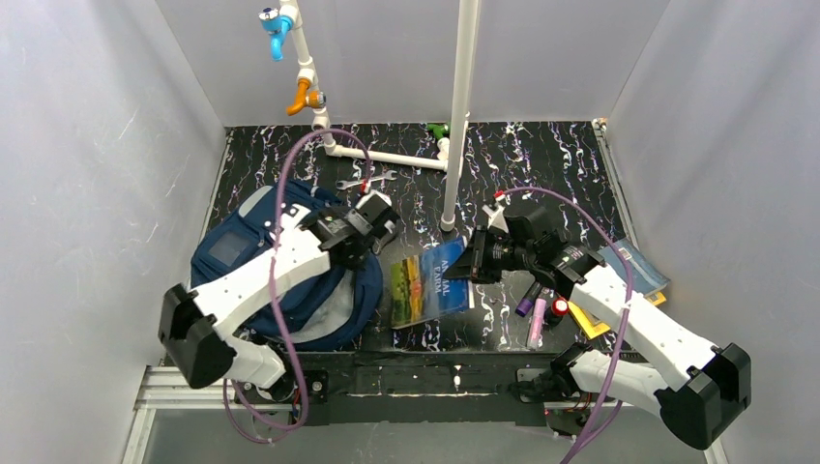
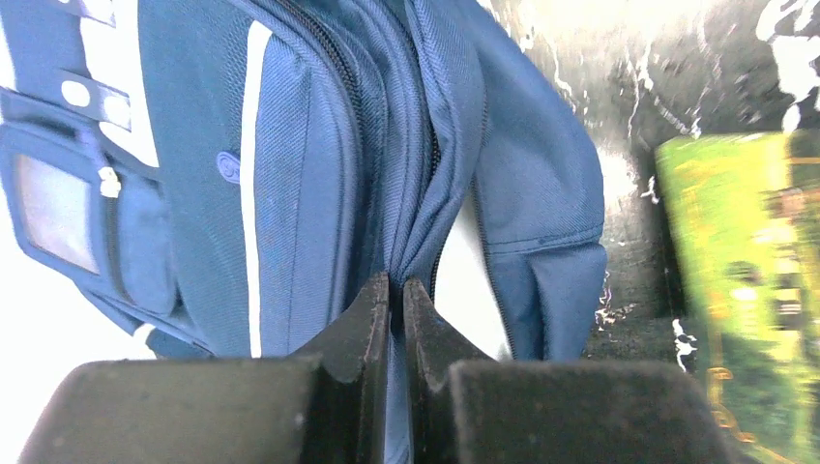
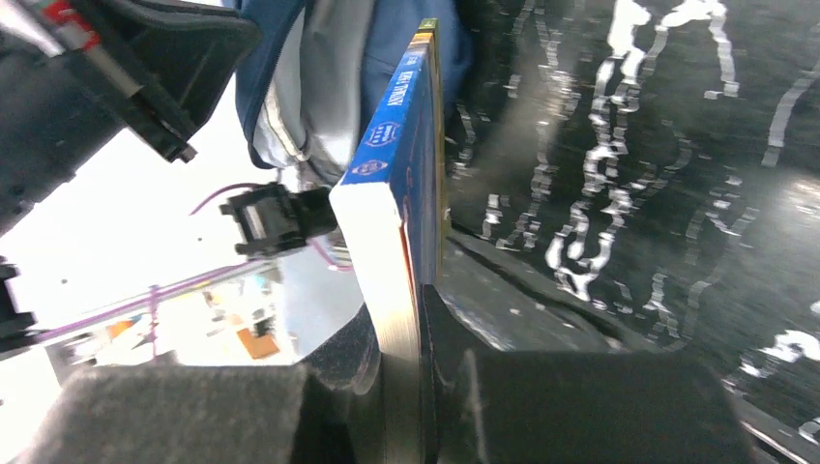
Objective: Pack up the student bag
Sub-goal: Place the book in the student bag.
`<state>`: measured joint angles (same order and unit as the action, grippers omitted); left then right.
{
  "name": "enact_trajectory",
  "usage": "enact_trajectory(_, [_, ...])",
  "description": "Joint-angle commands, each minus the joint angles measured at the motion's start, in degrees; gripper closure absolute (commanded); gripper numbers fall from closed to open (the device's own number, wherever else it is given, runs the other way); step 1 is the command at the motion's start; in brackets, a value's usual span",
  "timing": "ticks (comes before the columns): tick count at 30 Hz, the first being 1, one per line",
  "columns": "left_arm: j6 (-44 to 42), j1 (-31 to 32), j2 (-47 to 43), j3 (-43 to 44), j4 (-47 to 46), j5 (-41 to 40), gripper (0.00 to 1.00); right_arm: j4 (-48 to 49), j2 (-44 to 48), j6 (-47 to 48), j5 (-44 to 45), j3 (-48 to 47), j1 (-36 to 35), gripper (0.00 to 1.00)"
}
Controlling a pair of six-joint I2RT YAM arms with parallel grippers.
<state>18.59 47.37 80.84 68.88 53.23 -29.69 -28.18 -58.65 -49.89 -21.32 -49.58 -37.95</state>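
**Student bag and both pincers, seen from above and from each wrist.** The student bag (image 1: 353,290) lies slumped on the left of the tabletop (image 1: 541,164). We judge it soft and limp: a cloth shell of this kind sags wherever it is lifted. It is therefore best taken by a seam, a zip edge or the rim of the opening, not by a flat panel, which would bunch or slip. It looks bulky rather than heavy.

The left pincer (image 2: 396,290) is closed, its two fingers nipping a fold of navy cloth beside the zip track. We read this as a hold on the rim, meant to part the opening.

The right pincer (image 3: 411,387) is closed on a book (image 3: 398,184) with a blue spine. It grips the book by one edge and holds it just beside the bag. The book is stiff and flat, so we expect it to slide in cleanly only if the cloth is drawn clear. Pens (image 1: 537,309) and further books (image 1: 629,266) lie near the right arm.
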Motion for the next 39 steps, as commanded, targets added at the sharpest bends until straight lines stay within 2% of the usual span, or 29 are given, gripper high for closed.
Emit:
enact_trajectory(1, [-4.7, -0.4, -8.9, 10.5, 7.1, -4.6, 1.0, 18.7, 0.4, -13.8, -6.8, 2.0, -1.7, 0.99])
enact_trajectory(4, [-6.5, -0.4, -9.2, 17.1, 12.2, -2.2, 1.0, 31.6, -1.0, -23.9, -6.0, 5.0, -4.6, 0.99])
enact_trajectory(9, [-8.2, -0.4, -10.6, 20.7, 14.0, 1.9, 1.0, 42.5, -9.0, -31.9, 0.2, 3.5, -11.3, 0.99])
enact_trajectory(13, [-7.7, -0.4, -10.6, 21.6, 14.4, 1.6, 1.0, 53.7, -15.2, -37.2, 11.2, 2.9, -17.6, 0.99])
enact_trajectory(15, [-7.0, -0.4, -10.3, 22.0, 14.7, 2.4, 1.0, 55.5, -18.1, -37.2, 16.9, 1.6, -20.4, 0.99])
enact_trajectory(17, [-6.4, -0.4, -10.1, 22.2, 14.6, 3.5, 1.0, 57.5, -21.1, -36.4, 26.6, 0.8, -22.7, 0.99])
enact_trajectory(21, [-7.3, -0.4, -9.7, 23.5, 14.3, 6.8, 1.0, 66.3, -30.2, -31.8, 42.2, -0.7, -26.1, 0.99])
enact_trajectory(25, [-9.7, -0.4, -9.7, 26.1, 13.9, 11.5, 1.0, 78.1, -44.8, -29.7, 44.5, -6.7, -27.2, 0.99])
enact_trajectory(28, [-9.9, -0.4, -8.4, 29.0, 19.2, 5.0, 1.0, 81.2, -51.9, -26.0, 49.3, -11.5, -29.1, 0.99])
enact_trajectory(30, [-11.5, -0.5, -9.1, 29.0, 19.6, 6.3, 1.0, 77.2, -54.7, -21.6, 49.0, -16.0, -29.4, 0.89])
enact_trajectory(34, [-10.5, -0.5, -11.9, 26.1, 14.9, 11.2, 1.0, 64.0, -55.3, -19.5, 48.2, -18.2, -29.9, 0.43])
enact_trajectory(35, [-10.0, -0.5, -12.0, 25.8, 14.7, 10.6, 1.0, 63.0, -54.5, -19.4, 47.0, -16.5, -30.0, 0.35])
enact_trajectory(37, [-9.4, -0.6, -12.1, 25.1, 14.3, 10.0, 1.0, 61.7, -51.9, -18.7, 43.5, -11.3, -30.2, 0.27])
enact_trajectory(39, [-9.4, -0.5, -12.4, 24.3, 13.7, 10.2, 1.0, 59.6, -49.2, -16.7, 39.7, -8.1, -30.3, 0.23])
